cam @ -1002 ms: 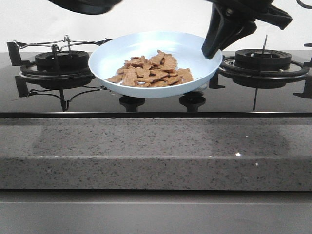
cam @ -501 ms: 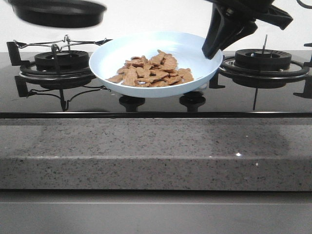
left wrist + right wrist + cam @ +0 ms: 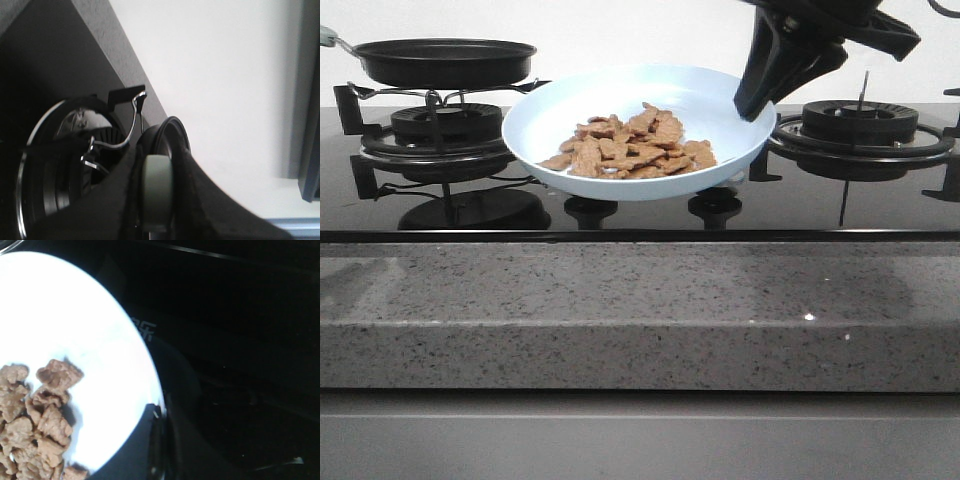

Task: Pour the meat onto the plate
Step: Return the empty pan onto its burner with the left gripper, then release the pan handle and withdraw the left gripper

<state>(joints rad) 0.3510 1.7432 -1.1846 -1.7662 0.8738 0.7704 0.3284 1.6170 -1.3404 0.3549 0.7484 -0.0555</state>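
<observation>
The plate (image 3: 638,130) is the landmark here: a wide pale-blue dish, tilted with its far rim higher, over the middle of the black glass hob (image 3: 620,215). The meat (image 3: 632,147) lies inside the plate as a heap of small reddish-brown pieces, gathered on the lower, near part of the dish; in the right wrist view the same pieces (image 3: 35,410) sit on the white-looking surface of the plate (image 3: 100,340). The right gripper (image 3: 755,100) comes down from above on the right side of the plate, and its black fingers (image 3: 770,70) are clamped on the rim there; the right wrist view shows one dark finger (image 3: 145,445) lying over the plate edge. To the left of the plate, a black frying pan (image 3: 445,62) is held level just above the wire support of the left burner (image 3: 445,125), apart from the plate. The left gripper (image 3: 157,200) is seen only in the left wrist view, where its dark fingers (image 3: 200,195) are closed around the pale green handle (image 3: 156,187) of the pan. To the right of the plate stands the right burner (image 3: 860,125). In front of the plate runs a grey speckled stone counter edge (image 3: 640,320). The character "乐" can be read on the black hob beside the plate.
</observation>
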